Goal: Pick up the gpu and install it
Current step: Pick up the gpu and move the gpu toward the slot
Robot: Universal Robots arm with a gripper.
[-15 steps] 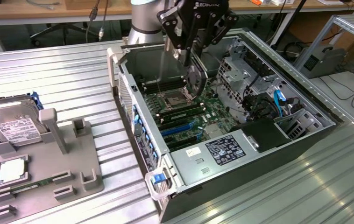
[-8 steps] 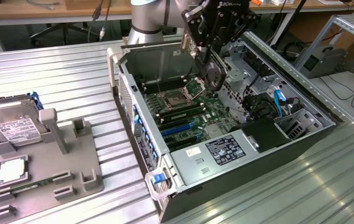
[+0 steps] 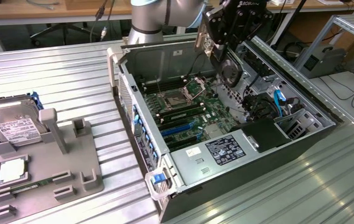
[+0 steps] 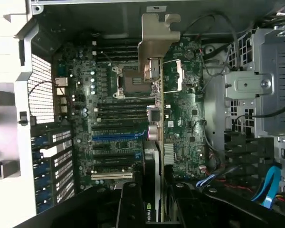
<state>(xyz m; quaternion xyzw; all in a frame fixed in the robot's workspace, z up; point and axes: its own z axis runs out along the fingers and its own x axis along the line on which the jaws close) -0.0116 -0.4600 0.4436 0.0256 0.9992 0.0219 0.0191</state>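
Wrist view tells you most of it: the black gripper has its fingers clenched on the gpu. That's a thin black card with a dark circuit board and a silver metal bracket at the far end. You're seeing it edge-on, poking straight out past the fingertips. Beyond it lies the green motherboard. The card looks held clear of the board, not seated in anything, as far as I can tell.

In the exterior view the gripper hangs over the open black tower case, with the gpu dangling below the fingers, just inside the case opening.

Stuff I'd worry about if I were you:
- The long blue slot sits off to one side of the card's edge, not under it. Pushing down misaligned could jam the connector on the board.
- That bracket leads the way, so it could snag the case wall.
- You're gripping one end only, so any contact at the far end may twist the card in the fingers.
- Loose blue cables sit near the fingers and could get caught.
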